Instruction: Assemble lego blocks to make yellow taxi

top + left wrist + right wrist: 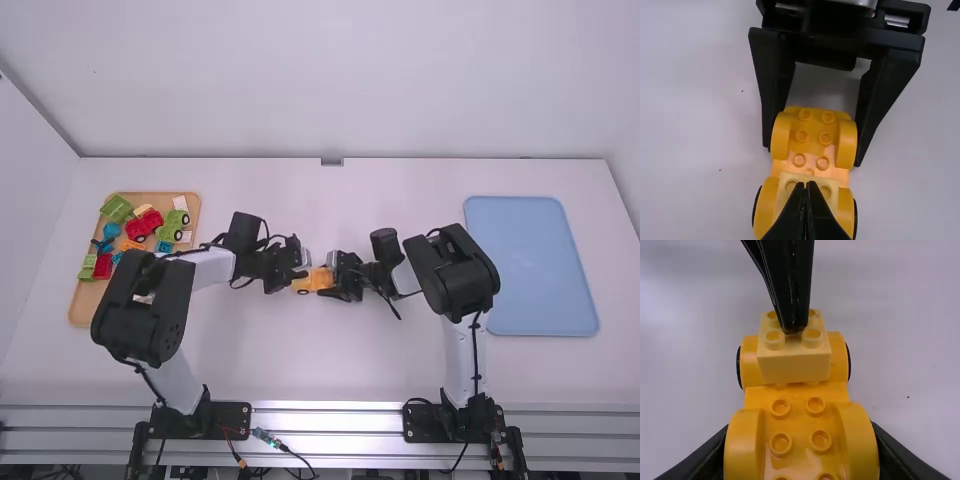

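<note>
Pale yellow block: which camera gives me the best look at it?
The right wrist view: it shows one side of the pale yellow block plus its studs, with the shut left gripper among them. The left wrist view shows its top, partly behind that gripper. In the high view I can't tell it from the car base.

and that's one yellow car base (pixel 797 422), one pale yellow block (pixel 795 368) on it, two trays, one wooden (pixel 86 303), one blue (pixel 531 265), two red pieces (pixel 144 225), two white pieces (pixel 180 203), one table (pixel 330 360)!
</note>
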